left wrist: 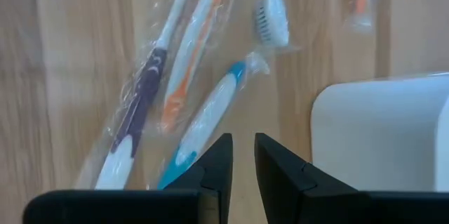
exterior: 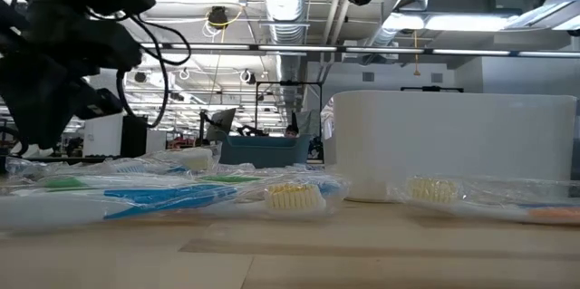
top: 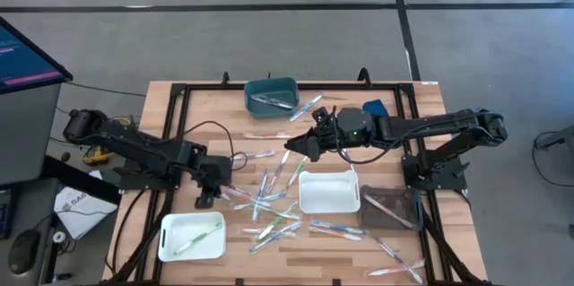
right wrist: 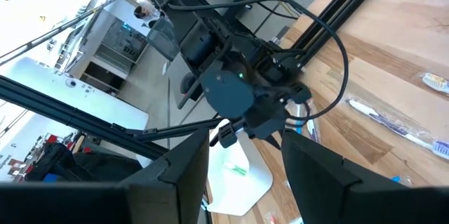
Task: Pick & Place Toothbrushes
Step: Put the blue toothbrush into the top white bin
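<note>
Several wrapped toothbrushes (top: 269,201) lie flat and scattered on the wooden table between the trays; the low view shows them close up (exterior: 181,194). My left gripper (top: 207,199) hovers at the left edge of the pile. Its fingers (left wrist: 242,157) are open by a narrow gap, with nothing between them. Just beyond them lie a blue-handled toothbrush (left wrist: 203,119), an orange one (left wrist: 189,62) and a purple one (left wrist: 137,104). My right gripper (top: 299,146) is raised over the far part of the pile, pointing left. It is partly open (right wrist: 245,161) and holds nothing.
A teal bin (top: 272,95) at the far edge holds a few toothbrushes. A white tray (top: 191,237) near the left corner holds a green one. Another white tray (top: 327,192) stands mid-table beside a clear tray (top: 390,207). A black frame (top: 170,125) rims the table.
</note>
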